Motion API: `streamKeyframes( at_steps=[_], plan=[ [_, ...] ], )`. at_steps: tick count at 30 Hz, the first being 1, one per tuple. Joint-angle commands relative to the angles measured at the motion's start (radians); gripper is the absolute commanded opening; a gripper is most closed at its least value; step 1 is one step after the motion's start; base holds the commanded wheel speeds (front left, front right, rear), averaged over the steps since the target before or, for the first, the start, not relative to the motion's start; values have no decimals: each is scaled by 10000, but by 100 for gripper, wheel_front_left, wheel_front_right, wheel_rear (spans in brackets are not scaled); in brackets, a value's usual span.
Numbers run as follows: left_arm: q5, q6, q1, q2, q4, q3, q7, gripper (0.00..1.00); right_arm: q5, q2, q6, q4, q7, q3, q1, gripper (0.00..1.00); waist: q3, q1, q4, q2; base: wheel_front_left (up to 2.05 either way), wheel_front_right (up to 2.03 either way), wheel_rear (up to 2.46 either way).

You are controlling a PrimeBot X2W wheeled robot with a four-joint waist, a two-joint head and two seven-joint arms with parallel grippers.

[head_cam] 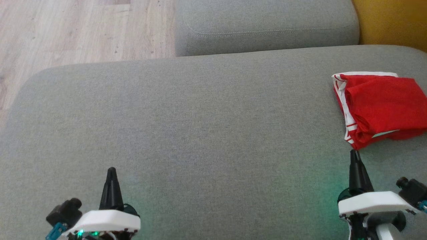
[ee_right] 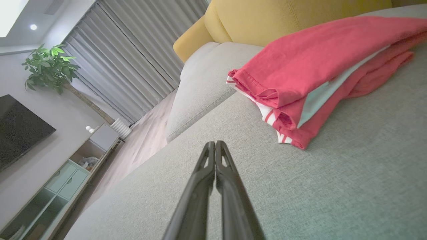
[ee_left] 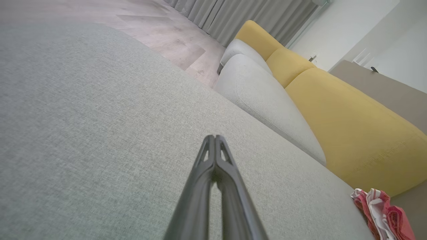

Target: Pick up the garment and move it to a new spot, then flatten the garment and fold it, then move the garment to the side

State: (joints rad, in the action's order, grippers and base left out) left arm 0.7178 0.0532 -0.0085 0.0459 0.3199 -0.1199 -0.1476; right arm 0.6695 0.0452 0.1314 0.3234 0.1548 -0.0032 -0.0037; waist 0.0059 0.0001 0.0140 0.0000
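A red garment with white striped trim (head_cam: 378, 106) lies folded at the right edge of the grey sofa cushion (head_cam: 200, 133). My right gripper (head_cam: 354, 152) is shut and empty, its tip just short of the garment's near corner. The right wrist view has the folded garment (ee_right: 317, 73) ahead and to the right of the closed fingers (ee_right: 215, 144). My left gripper (head_cam: 111, 170) is shut and empty at the lower left, far from the garment. In the left wrist view its fingers (ee_left: 213, 137) press together and the garment (ee_left: 383, 210) shows at the far lower right.
A second grey cushion (head_cam: 267, 23) lies beyond the seat, with a yellow backrest (head_cam: 393, 20) at the top right. Wooden floor (head_cam: 66, 30) lies to the upper left. Curtains (ee_right: 133, 60), a plant (ee_right: 50, 66) and a cabinet (ee_right: 66, 173) stand across the room.
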Motion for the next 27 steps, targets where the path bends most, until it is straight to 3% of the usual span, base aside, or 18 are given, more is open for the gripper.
streamKeyframes(
  at_steps=[1,27],
  plan=[
    [253,57,-527,15,-351,267,72,0,289,113,-2,-364,-81,5,-503,0,0,0,-2,0,0,0,0],
    [2763,265,-663,23,-465,867,808,0,2986,145,-4,-490,-780,-249,-653,0,-8,0,-42,0,0,0,0]
  ],
)
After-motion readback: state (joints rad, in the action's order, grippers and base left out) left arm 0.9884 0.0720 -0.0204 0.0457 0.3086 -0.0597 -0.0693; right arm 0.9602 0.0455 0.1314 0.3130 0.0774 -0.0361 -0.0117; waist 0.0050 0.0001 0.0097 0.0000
